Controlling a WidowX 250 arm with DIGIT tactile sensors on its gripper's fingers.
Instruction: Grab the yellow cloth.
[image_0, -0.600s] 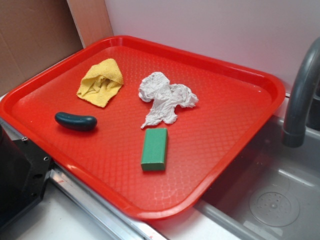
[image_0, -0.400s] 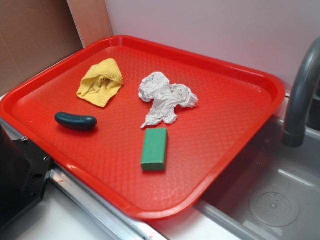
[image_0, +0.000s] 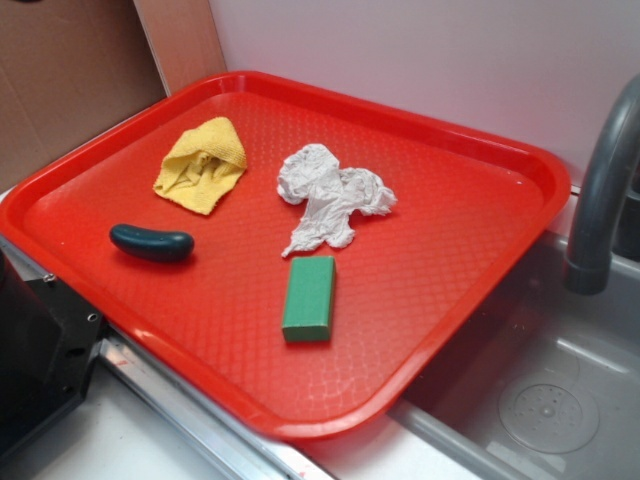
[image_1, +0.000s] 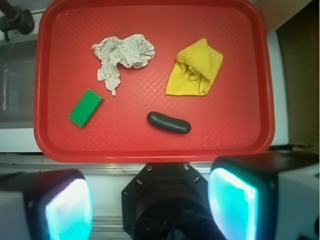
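The yellow cloth (image_0: 202, 165) (image_1: 196, 70) lies crumpled on the red tray (image_0: 440, 250) (image_1: 150, 145), at its far left in the exterior view and upper right in the wrist view. My gripper (image_1: 150, 207) hangs high above the tray's near edge, over the black robot base (image_1: 165, 200). Its two cyan-padded fingers (image_1: 67, 210) stand wide apart with nothing between them. In the exterior view the gripper is out of frame.
On the tray also lie a white crumpled paper towel (image_0: 330, 195) (image_1: 122, 52), a green block (image_0: 310, 298) (image_1: 86, 107) and a dark green pickle-shaped object (image_0: 152, 242) (image_1: 169, 122). A grey faucet (image_0: 605, 190) and sink (image_0: 540, 400) stand at the right.
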